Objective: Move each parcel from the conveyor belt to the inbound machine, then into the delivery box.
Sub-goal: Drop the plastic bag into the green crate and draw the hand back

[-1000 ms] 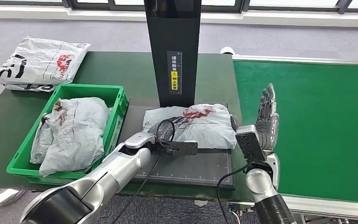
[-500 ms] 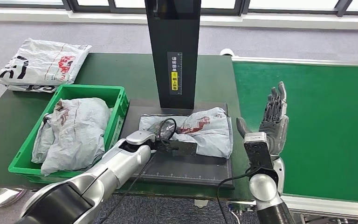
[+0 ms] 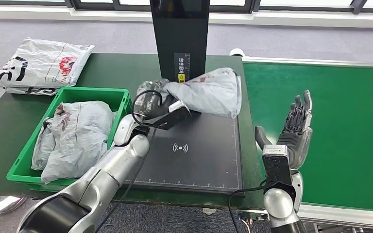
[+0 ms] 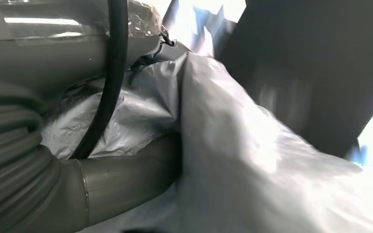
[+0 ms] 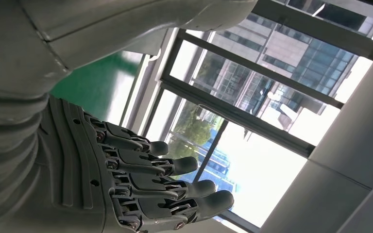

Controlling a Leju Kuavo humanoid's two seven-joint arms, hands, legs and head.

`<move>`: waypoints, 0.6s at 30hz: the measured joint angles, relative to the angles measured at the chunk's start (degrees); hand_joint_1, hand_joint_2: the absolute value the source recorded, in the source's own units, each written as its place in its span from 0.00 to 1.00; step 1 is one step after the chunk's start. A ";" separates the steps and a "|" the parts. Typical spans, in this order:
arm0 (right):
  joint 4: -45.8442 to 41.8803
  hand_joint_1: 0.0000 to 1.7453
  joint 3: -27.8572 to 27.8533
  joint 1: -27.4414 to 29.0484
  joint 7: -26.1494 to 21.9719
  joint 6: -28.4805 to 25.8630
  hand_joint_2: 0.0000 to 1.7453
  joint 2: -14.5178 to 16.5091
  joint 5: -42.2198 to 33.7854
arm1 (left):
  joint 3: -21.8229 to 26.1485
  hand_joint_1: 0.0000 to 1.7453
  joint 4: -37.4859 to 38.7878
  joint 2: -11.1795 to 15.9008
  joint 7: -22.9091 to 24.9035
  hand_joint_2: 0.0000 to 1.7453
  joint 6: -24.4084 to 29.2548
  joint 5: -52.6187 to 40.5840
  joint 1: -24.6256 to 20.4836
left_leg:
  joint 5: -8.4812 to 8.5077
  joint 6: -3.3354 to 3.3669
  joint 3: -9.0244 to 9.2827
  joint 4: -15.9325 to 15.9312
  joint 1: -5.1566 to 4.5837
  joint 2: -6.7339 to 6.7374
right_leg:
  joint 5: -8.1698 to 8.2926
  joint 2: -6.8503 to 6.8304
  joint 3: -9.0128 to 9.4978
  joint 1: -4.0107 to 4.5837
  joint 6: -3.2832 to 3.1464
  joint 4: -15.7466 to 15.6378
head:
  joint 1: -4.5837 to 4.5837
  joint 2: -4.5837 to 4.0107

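Now the left hand (image 3: pixel 161 108) pinches one end of the grey parcel (image 3: pixel 209 92) above the scanner plate (image 3: pixel 194 155); sagging plastic could slip free before the green box (image 3: pixel 119 99). Right hand (image 3: pixel 295 133) spread, empty.

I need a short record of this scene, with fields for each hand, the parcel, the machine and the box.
left hand: holds the parcel, lifted off the pad
right hand: open, fingers up, over the belt's edge
parcel: grey bag, in the air before the column
machine pad: bare
box: green, grey parcels inside
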 joint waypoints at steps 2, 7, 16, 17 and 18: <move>-0.03 0.00 -0.08 0.32 0.03 -0.42 1.00 0.00 0.11 | 2.91 1.00 -5.62 0.28 0.65 1.00 3.21 -4.60 1.19 | 0.00 0.00 -0.04 0.00 0.00 0.01 | 0.00 0.00 -0.05 0.01 0.00 0.00 | 0.00 0.00; -0.03 0.00 -0.15 0.70 0.00 -0.88 1.00 0.00 0.11 | 8.40 1.00 -15.11 0.43 -1.13 1.00 3.96 -9.00 4.04 | 0.00 -0.01 -0.07 -0.01 0.01 0.01 | -0.01 0.00 -0.09 0.03 0.00 0.00 | 0.00 0.00; 0.18 0.00 -0.15 2.95 -2.60 -3.04 1.00 -0.11 -2.21 | 22.34 1.00 -29.61 2.41 14.49 1.00 3.48 -34.38 10.64 | -0.04 -0.07 -0.08 -0.03 0.02 0.14 | -0.03 0.14 -0.20 0.03 -0.04 0.01 | -0.01 0.00; 0.18 0.00 -0.15 3.29 -2.69 -3.08 1.00 -0.15 -2.25 | 20.55 1.00 -29.15 4.83 24.58 1.00 2.25 -35.53 11.12 | -0.04 -0.10 -0.07 -0.04 0.02 0.18 | -0.03 0.16 -0.23 0.06 -0.07 0.01 | -0.01 0.00; 0.18 0.00 -0.15 3.67 -2.73 -3.09 1.00 -0.18 -2.22 | 18.06 1.00 -28.36 7.53 34.94 1.00 0.62 -35.78 11.50 | -0.04 -0.14 -0.07 -0.05 0.02 0.23 | -0.02 0.19 -0.26 0.10 -0.10 0.02 | -0.02 0.00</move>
